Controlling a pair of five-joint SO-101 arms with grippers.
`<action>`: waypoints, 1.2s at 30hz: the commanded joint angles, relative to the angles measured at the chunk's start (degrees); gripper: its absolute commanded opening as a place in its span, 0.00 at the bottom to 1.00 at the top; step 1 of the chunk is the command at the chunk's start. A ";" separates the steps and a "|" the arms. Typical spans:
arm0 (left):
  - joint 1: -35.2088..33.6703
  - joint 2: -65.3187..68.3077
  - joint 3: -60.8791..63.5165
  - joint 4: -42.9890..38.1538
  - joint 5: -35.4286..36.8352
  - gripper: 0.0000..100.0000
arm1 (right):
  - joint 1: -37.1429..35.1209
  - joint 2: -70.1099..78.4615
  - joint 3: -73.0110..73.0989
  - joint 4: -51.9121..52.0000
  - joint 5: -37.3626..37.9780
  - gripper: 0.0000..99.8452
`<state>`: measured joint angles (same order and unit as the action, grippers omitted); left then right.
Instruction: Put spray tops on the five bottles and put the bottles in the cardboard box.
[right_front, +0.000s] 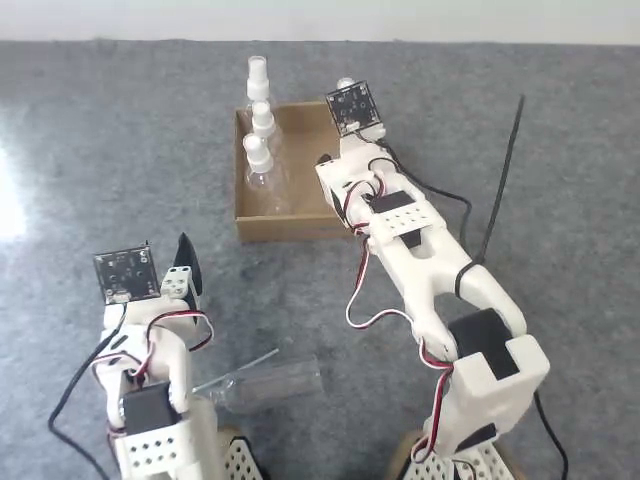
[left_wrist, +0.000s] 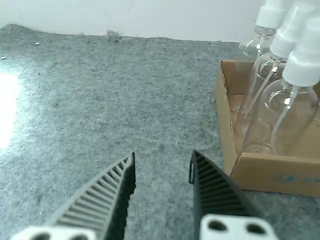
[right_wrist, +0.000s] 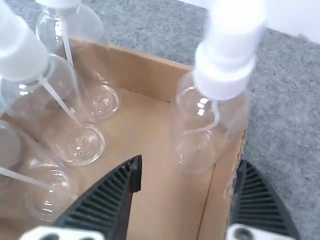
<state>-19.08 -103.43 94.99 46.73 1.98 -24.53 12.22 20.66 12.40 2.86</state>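
Right gripper (right_wrist: 187, 167) spread over the cardboard box (right_wrist: 150, 70) — a capped bottle (right_wrist: 210, 120) stands in the corner just beyond its jaws
We judge a careless lift-out could topple it; the left gripper (left_wrist: 162, 157) hangs spread too — the fifth bottle (right_front: 270, 380) lies on the table (right_front: 100, 150)

Bright, even light with soft shadows; white glare washes the grey counter (right_front: 10, 205) at nine o'clock.
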 joint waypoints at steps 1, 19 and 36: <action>-0.35 -0.88 -0.66 0.00 0.18 0.17 | -0.40 -4.79 -0.26 0.40 0.53 0.25; -0.35 -0.88 -0.66 0.00 0.18 0.17 | -1.10 -18.15 7.38 4.35 0.70 0.09; -0.44 -0.88 -0.66 0.00 0.18 0.17 | -4.70 -40.22 20.66 4.53 0.97 0.09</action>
<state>-19.08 -103.43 94.99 46.73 1.98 -28.84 -22.15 41.58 16.62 2.95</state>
